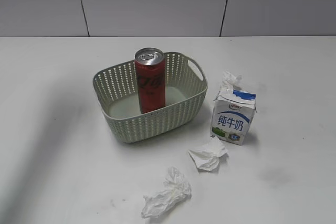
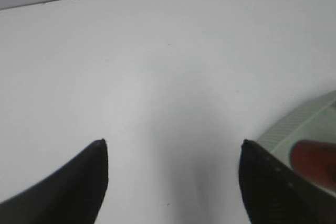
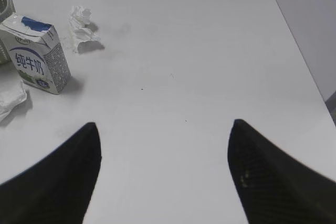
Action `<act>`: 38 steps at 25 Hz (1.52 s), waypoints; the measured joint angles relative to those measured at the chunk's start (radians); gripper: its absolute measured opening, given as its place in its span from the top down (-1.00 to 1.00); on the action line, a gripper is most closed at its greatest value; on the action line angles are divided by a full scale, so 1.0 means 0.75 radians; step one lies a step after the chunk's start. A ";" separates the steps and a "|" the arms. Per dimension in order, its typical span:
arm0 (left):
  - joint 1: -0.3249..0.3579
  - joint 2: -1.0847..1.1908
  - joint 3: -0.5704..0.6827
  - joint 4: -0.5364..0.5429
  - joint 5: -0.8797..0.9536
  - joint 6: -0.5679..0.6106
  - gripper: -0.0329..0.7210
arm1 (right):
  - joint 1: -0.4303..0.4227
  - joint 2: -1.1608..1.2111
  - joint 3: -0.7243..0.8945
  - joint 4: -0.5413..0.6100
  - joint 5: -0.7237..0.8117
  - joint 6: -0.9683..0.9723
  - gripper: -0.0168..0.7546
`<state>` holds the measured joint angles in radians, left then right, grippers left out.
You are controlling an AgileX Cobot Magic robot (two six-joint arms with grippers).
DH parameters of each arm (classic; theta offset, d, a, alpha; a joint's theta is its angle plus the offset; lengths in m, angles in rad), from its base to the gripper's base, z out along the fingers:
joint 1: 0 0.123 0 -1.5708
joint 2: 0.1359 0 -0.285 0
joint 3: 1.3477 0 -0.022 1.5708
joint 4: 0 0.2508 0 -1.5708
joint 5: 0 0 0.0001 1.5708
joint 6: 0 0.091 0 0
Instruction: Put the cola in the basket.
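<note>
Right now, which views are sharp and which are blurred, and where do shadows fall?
Exterior view: sharp, soft shadows beside the milk carton and basket. Left wrist view: blurred, the cola only a red smear, the open left tool dark. Right wrist view: fairly sharp, open right tool softer.

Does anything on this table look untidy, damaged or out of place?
Yes. Crumpled tissues lie around the milk carton, whose top looks torn open. The cola stands upright in the basket.
</note>
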<state>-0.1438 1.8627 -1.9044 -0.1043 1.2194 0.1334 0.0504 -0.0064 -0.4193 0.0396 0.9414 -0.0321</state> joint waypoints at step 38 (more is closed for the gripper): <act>0.271 -1.902 1.807 0.104 -0.119 -0.102 -0.62 | 0.000 0.000 0.000 0.000 0.000 0.000 -0.53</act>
<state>0.0596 0.4365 -0.5491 -0.0265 1.1301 0.0569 0.0504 -0.0064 -0.4193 0.0396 0.9414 -0.0321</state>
